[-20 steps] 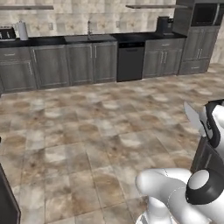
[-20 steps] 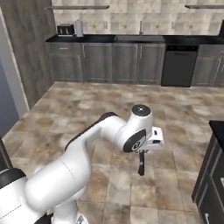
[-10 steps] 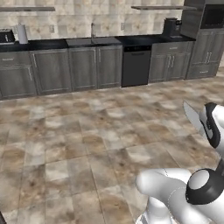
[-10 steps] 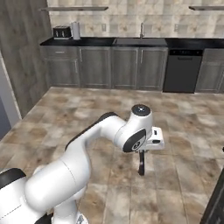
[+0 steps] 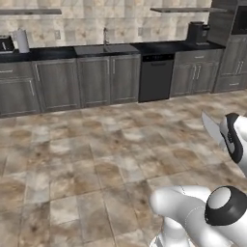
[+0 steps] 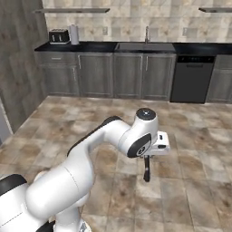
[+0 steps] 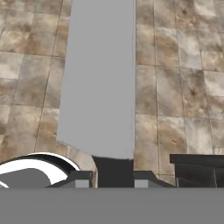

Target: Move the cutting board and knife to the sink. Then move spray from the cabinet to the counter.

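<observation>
My gripper [image 7: 113, 179] is shut on the dark handle of the knife [image 7: 98, 83], whose broad grey blade reaches away over the tiled floor. From the right base the gripper [image 6: 147, 156] hangs mid-room with the knife [image 6: 146, 171] edge-on below it. In the left base view the blade [image 5: 211, 129] sticks out beside the hand at the right edge. Far ahead, the sink [image 5: 103, 49] [image 6: 145, 46] with its curved faucet [image 6: 147, 34] is set into the black counter [image 5: 164, 47] [image 6: 90, 45]. The cutting board and the spray are out of view. I can pick out grey cabinets under the counter from here.
Grey lower cabinets [image 5: 58, 84] and a black dishwasher [image 5: 155, 77] [image 6: 192, 78] line the wall under the counter. A toaster [image 6: 59, 36] and a white roll [image 6: 74, 34] stand at its left end, a coffee machine [image 5: 197, 33] at its right. Open tiled floor [image 5: 96, 159] lies between.
The whole picture has shifted: the base has moved, and the kitchen row with the sink now looks nearer and more centred. The arm keeps its pose with the knife still held.
</observation>
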Robot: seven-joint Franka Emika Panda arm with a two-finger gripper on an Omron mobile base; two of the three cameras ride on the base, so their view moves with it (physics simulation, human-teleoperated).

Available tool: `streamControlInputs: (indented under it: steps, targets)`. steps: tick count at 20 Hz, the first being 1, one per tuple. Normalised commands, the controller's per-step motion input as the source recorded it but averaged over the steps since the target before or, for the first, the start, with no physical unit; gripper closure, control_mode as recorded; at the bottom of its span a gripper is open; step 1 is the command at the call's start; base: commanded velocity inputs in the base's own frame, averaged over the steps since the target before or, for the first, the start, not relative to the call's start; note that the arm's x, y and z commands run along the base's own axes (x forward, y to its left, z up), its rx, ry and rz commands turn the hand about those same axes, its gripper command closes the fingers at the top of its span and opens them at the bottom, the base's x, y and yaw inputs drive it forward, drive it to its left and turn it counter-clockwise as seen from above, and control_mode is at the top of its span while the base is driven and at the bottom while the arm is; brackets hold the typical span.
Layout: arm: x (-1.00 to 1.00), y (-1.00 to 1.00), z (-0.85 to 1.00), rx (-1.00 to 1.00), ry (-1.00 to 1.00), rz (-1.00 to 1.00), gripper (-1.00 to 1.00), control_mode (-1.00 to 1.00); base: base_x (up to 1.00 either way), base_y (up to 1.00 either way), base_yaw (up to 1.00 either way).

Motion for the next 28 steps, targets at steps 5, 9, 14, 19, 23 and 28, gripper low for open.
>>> streamControlInputs:
  steps: [5,9,14,19,23,28]
  targets:
    - [0.00,0.00,0.00,0.00,0.00,0.00,1.00,1.00,0.82,-0.03,0.00]
    - [0.00,0.00,0.00,0.00,0.00,0.00,1.00,1.00,0.81,-0.04,0.01]
    - [0.00,0.00,0.00,0.00,0.00,0.00,1.00,1.00,0.82,-0.03,0.01]
    - [0.00,0.00,0.00,0.00,0.00,0.00,1.00,1.00,0.82,-0.05,0.00]
    - [0.00,0.00,0.00,0.00,0.00,0.00,1.00,1.00,0.84,-0.05,0.01]
    - [0.00,0.00,0.00,0.00,0.00,0.00,1.00,1.00,0.84,-0.03,0.01]
